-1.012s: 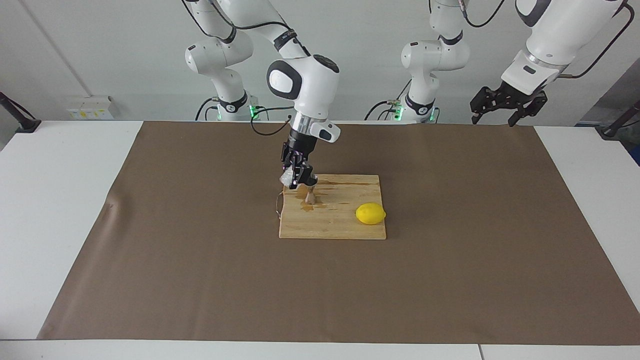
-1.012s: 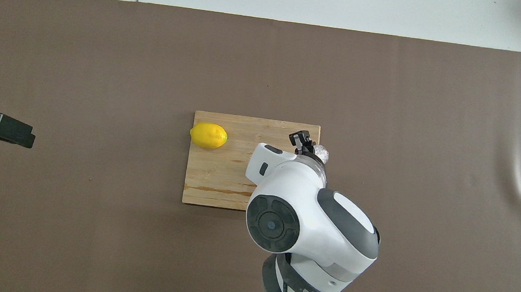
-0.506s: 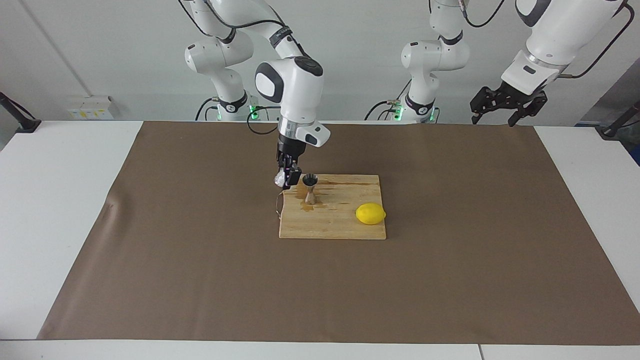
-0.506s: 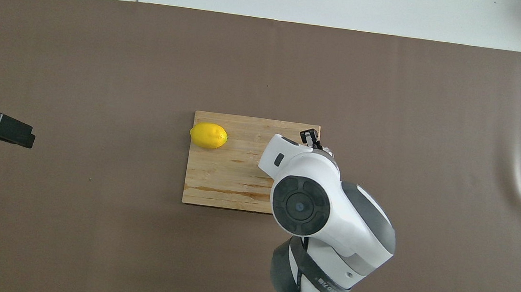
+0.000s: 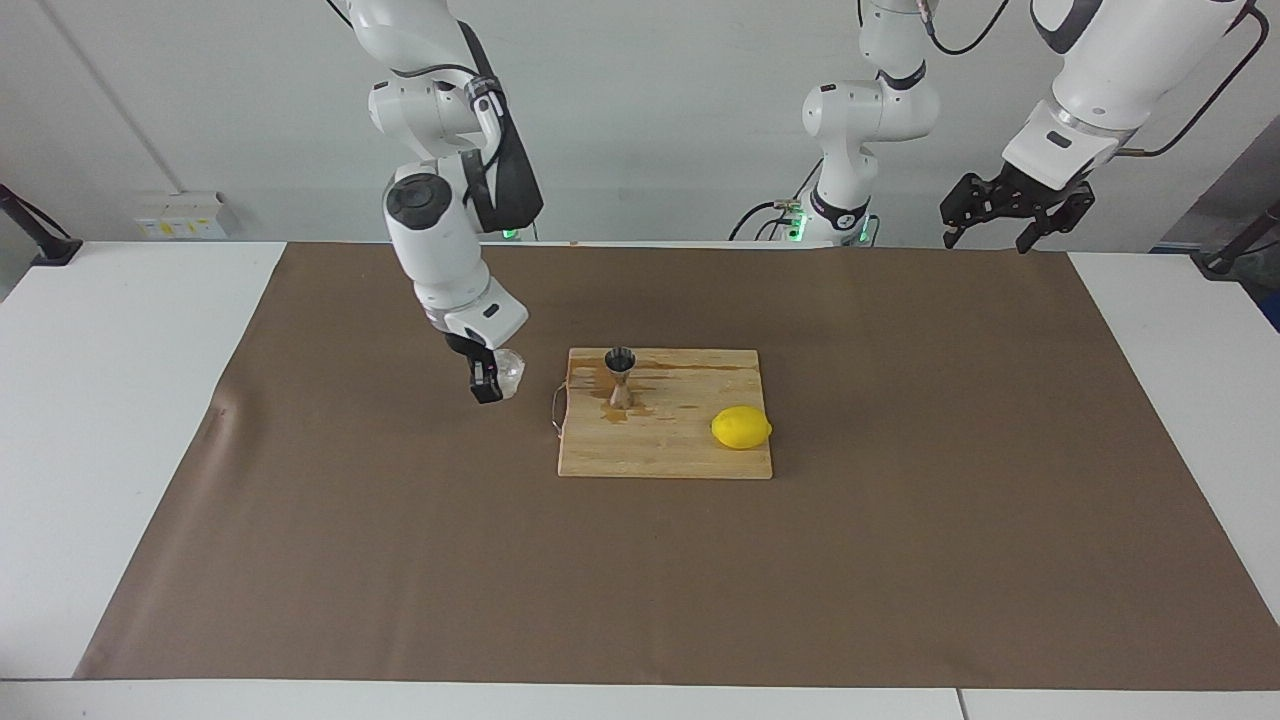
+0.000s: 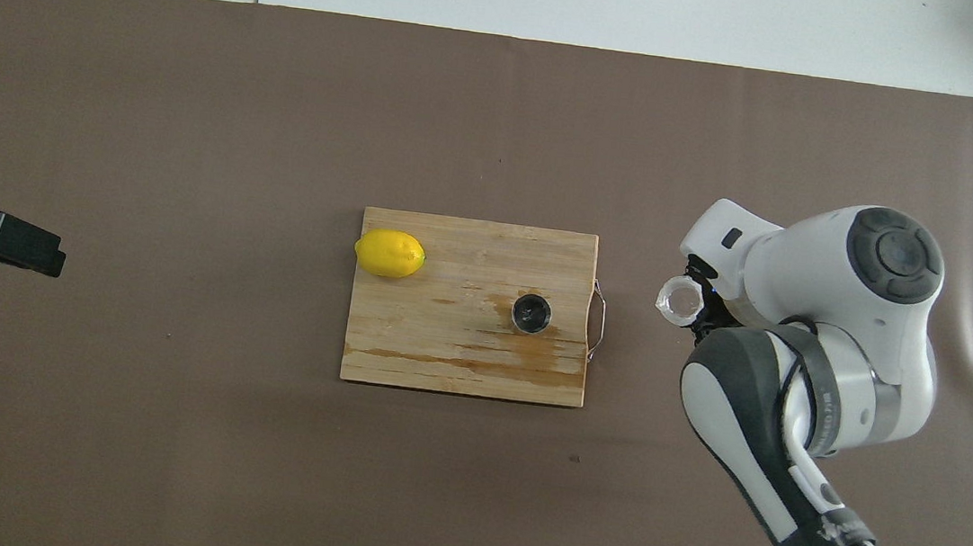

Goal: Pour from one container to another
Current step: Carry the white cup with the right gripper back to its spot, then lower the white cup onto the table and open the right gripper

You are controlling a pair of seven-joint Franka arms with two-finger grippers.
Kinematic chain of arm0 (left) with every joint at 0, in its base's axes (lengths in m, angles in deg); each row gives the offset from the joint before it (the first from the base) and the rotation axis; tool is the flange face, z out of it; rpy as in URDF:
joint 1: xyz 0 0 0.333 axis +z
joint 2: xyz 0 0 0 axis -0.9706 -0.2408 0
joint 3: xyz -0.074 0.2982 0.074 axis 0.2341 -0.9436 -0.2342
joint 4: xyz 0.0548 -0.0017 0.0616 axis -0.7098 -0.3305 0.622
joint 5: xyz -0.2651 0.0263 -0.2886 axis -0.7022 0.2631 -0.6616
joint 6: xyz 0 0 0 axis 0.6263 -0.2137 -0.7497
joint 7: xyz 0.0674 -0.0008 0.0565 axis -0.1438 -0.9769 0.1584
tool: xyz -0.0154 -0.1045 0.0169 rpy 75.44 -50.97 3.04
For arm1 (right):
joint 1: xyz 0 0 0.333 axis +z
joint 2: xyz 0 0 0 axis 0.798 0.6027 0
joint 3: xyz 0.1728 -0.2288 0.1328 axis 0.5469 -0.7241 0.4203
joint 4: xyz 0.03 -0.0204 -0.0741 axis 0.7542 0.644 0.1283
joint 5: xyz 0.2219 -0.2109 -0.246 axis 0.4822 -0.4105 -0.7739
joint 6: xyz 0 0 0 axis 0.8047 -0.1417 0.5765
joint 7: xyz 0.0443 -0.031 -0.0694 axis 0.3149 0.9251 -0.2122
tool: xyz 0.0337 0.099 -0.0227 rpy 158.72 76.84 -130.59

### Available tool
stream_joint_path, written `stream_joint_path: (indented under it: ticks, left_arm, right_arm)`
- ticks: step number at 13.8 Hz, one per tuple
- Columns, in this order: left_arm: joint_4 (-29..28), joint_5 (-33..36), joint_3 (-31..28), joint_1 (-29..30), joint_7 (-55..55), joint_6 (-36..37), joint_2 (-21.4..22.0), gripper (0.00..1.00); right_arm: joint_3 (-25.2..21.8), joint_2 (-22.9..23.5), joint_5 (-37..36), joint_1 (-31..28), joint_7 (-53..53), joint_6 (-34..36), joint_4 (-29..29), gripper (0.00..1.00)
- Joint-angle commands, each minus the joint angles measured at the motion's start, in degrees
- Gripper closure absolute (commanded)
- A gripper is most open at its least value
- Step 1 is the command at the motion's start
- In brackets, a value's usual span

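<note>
Gripping the faceted glass tumbler (image 5: 508, 373), our right gripper (image 5: 490, 381) is hovering left of centre in the facing view, over the brown mat (image 5: 400, 560) beside the cutting board (image 5: 690, 455). The steel jigger (image 5: 621, 376) is standing upright on that board, near the lemon (image 5: 741, 428). Our left gripper (image 5: 1010, 215) is waiting at upper right, fingers spread.

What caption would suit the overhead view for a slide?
Right gripper holds the glass tumbler over the brown mat beside the cutting board; jigger and lemon stand on it.

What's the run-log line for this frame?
right gripper: shut on glass tumbler, over mat beside cutting board | jigger: upright on board | left gripper: open, waiting
</note>
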Motion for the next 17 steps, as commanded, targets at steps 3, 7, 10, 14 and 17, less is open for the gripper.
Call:
stream_joint_path:
  ticks: [3,7,10,14,17]
  left_arm:
    - [-1.7,0.3,0.5,0.8,-0.4,-0.8,1.6,0.00]
    - [-1.7,0.3,0.5,0.8,-0.4,-0.8,1.6,0.00]
    - [-1.7,0.3,0.5,0.8,-0.4,-0.8,1.6,0.00]
    - [-1.7,0.3,0.5,0.8,-0.3,-0.8,1.6,0.00]
    - [-1.7,0.3,0.5,0.8,-0.4,-0.8,1.6,0.00]
  right_arm:
    - [0.9,-0.1,10.1,-6.5,-9.8,-1.8,4.7,0.72]
    - [0.8,0.4,17.4,-9.5,-16.6,-5.4,9.5,0.72]
    - [0.8,2.5,19.3,-11.0,-19.7,-6.2,9.6,0.71]
    - [0.8,5.1,22.4,-13.0,-24.8,-7.2,9.4,0.68]
    - [0.8,5.3,22.4,-13.0,-27.0,-8.4,9.5,0.51]
